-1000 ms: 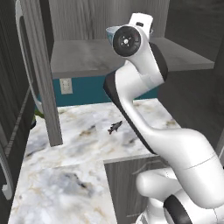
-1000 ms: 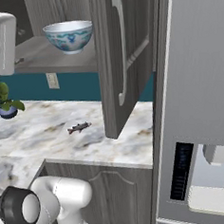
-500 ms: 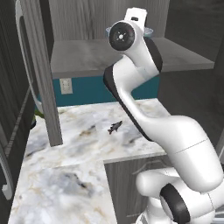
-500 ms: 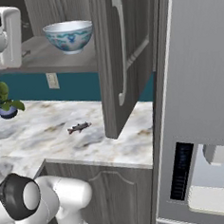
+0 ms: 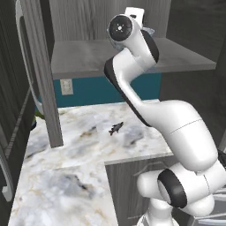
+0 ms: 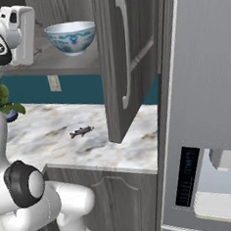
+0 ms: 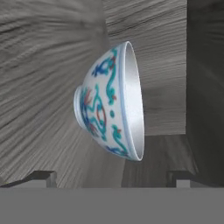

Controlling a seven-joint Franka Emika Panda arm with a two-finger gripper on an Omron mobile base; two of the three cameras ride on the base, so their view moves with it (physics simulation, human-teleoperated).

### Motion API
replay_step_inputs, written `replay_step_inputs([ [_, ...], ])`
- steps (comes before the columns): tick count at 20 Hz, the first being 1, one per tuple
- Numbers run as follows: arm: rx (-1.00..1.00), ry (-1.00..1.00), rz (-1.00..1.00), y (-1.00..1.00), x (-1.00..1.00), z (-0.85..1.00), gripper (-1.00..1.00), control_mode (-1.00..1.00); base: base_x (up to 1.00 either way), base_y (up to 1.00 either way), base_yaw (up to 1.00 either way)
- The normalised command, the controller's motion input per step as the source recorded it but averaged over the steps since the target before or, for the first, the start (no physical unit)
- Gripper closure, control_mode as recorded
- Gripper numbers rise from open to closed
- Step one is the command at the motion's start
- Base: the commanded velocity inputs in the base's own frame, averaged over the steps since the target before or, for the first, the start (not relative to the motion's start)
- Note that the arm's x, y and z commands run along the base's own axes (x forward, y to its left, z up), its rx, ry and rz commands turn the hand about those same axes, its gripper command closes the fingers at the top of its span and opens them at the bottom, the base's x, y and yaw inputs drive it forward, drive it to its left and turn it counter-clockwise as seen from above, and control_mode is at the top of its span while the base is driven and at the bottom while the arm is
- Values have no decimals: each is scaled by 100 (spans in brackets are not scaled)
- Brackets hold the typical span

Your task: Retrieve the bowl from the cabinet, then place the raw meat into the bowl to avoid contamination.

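right base view: bowl [image 6: 72,36] on cabinet [image 6: 127,57] shelf.

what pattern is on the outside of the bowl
Teal, blue and red scrollwork on pale blue-white; the bowl shows it best in the hand view.

Marble counter [image 6: 50,137], teal wall [image 5: 92,90], grey fridge [image 6: 205,105] alongside.

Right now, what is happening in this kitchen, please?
A white robot arm is reaching up to the open cabinet, where the bowl stands upright on the shelf. The gripper is open and points at the bowl from the side, not yet touching it. The raw meat lies on the marble counter below, apart from everything else. A small plant stands at the back of the counter.
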Motion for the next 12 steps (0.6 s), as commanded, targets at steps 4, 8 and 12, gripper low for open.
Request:
replay_step_inputs([
  [4,0,11,-3,-11,48,-5,-100,-100,0,0,0],
  [8,0,13,-3,-13,51,-12,-100,-100,0,0,0],
  [12,0,10,-3,-10,47,-10,-100,-100,0,0,0],
])
